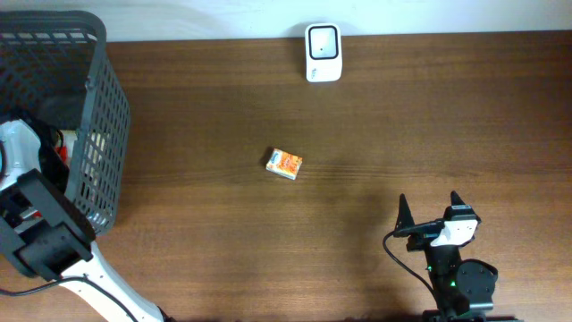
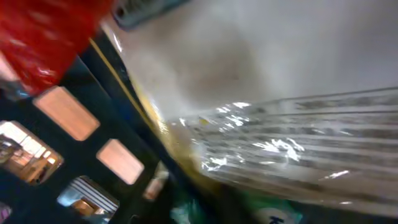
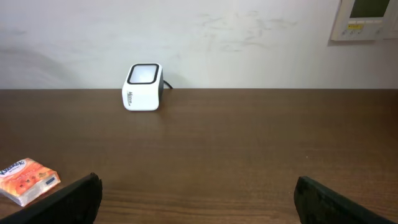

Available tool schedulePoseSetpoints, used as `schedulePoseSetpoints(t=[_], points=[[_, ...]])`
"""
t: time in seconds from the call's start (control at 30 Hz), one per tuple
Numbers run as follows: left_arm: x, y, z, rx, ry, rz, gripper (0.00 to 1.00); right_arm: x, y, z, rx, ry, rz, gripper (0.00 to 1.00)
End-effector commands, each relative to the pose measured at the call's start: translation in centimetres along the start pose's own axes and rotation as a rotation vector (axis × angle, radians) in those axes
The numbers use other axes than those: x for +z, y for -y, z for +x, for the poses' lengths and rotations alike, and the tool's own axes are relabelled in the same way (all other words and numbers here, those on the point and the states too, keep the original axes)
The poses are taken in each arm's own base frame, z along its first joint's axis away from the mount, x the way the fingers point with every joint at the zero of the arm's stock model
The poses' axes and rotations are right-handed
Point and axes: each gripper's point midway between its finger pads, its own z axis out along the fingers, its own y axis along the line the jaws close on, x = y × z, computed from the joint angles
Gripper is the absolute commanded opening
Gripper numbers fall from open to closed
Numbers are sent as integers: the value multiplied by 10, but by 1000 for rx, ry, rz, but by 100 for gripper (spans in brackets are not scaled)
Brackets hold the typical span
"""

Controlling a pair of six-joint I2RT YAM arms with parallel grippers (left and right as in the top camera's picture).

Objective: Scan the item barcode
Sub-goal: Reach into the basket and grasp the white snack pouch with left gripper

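Overhead / basket: dark mesh basket [image 1: 103,134] at the left end of the tabletop [image 1: 375,116]. The left arm [image 1: 36,215] reaches over the near rim and down inside.
Overhead / left gripper: hidden behind the basket wall, so I cannot tell whether it is spread or pinched.
Overhead / scanner: white scanner [image 1: 323,52] at the far edge, about mid-tabletop.
Overhead / loose item: small orange box [image 1: 285,164] lying flat between basket and scanner, well apart from both arms.
Overhead / right gripper: the right gripper [image 1: 429,199] sits at the near right, spread wide with nothing between the jaws, pointing toward the far edge.
Left wrist / contents: very close and blurred. A red packet [image 2: 43,37] shows upper left, a clear-wrapped pack [image 2: 298,143] fills the right, and mesh openings show lower left.
Left wrist / grip: no fingers made out and no barcode legible. I cannot tell if anything is caught.
Right wrist / view: its fingers [image 3: 68,199] sit at the bottom corners, wide apart. The scanner is ahead, left of centre, and the orange box is low at the left.
Step in hand (judgement): probably taking one item out of the basket with the left arm.
Doing it well: 
- Grip a single pack on a firm edge, not on slack film.
- Lift straight up clear of the rim before swinging across.
- Turn the barcode face squarely to the scanner window, uncovered and steady.
Risks: film slipping, a second pack dragged along, or a snag on the mesh.
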Motion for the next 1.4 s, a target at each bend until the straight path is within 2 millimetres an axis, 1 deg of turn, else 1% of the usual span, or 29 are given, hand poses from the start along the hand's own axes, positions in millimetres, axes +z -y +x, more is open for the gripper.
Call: schedulePoseSetpoints(t=[0.0, 0.13, 0.2, 0.27, 0.3, 0.37, 0.43, 0.47, 0.5, 0.53, 0.57, 0.6, 0.63, 0.67, 0.7, 0.77, 0.8, 0.83, 0.87, 0.9, 0.97, 1.1, 1.17, 1.2, 1.23, 1.3, 1.33, 1.37], points=[[6, 11, 3, 15, -25, 39, 0, 0, 1, 3, 4, -3, 3, 98], [3, 12, 8, 18, -43, 48, 0, 0, 1, 3, 4, -3, 3, 98], [-3, 13, 7, 16, -39, 61, 0, 0, 1, 3, 4, -3, 3, 99], [-16, 13, 1, 13, -11, 75, 0, 0, 1, 3, 4, -3, 3, 98], [-30, 14, -8, 33, 37, 97, 0, 0, 1, 3, 4, -3, 3, 98], [-42, 16, -16, 56, 81, 116, 0, 0, 1, 3, 4, -3, 3, 98], [-56, 20, -29, 94, 149, 142, 1, 0, 1, 3, 4, -3, 3, 98], [-61, 23, -36, 120, 185, 154, 4, 0, 1, 3, 4, -3, 3, 98], [-62, 25, -40, 125, 204, 161, 15, 0, 1, 3, 4, -3, 3, 99], [-62, 26, -42, 123, 213, 165, 20, 0, 1, 3, 4, -3, 3, 98], [-62, 27, -44, 126, 221, 168, 19, 0, 1, 3, 4, -3, 3, 98], [-62, 29, -46, 141, 228, 176, 14, 0, 1, 3, 4, -3, 3, 98], [-63, 31, -47, 152, 234, 186, 6, 0, 1, 3, 4, -3, 3, 98], [-63, 33, -48, 159, 241, 195, 6, 0, 1, 3, 4, -3, 3, 98], [-64, 34, -50, 161, 247, 197, 10, 0, 1, 3, 4, -3, 3, 98], [-66, 37, -54, 159, 267, 207, 41, 0, 1, 3, 4, -3, 3, 98], [-66, 38, -56, 158, 273, 213, 49, 0, 1, 3, 4, -3, 3, 98], [-68, 42, -58, 172, 282, 230, 63, 0, 1, 3, 4, -3, 3, 98], [-69, 46, -58, 202, 287, 253, 73, 0, 1, 3, 4, -3, 3, 98], [-71, 52, -58, 236, 292, 280, 75, 0, 1, 3, 4, -3, 3, 98], [-75, 67, -57, 324, 308, 345, 82, 0, 1, 3, 4, -3, 3, 98], [-76, 78, -60, 359, 336, 349, 82, 0, 1, 3, 4, -3, 3, 98], [-74, 85, -60, 405, 346, 342, 82, 0, 1, 3, 4, -3, 3, 98], [-72, 91, -60, 442, 350, 335, 87, 0, 1, 3, 4, -3, 3, 98], [-71, 95, -60, 473, 355, 330, 87, 0, 1, 3, 4, -3, 3, 98], [-67, 100, -62, 500, 363, 311, 87, 0, 1, 3, 4, -3, 3, 98], [-63, 99, -66, 498, 369, 284, 84, 0, 1, 3, 4, -3, 3, 98], [-61, 97, -70, 493, 378, 262, 79, 0, 1, 3, 4, -3, 3, 98]])
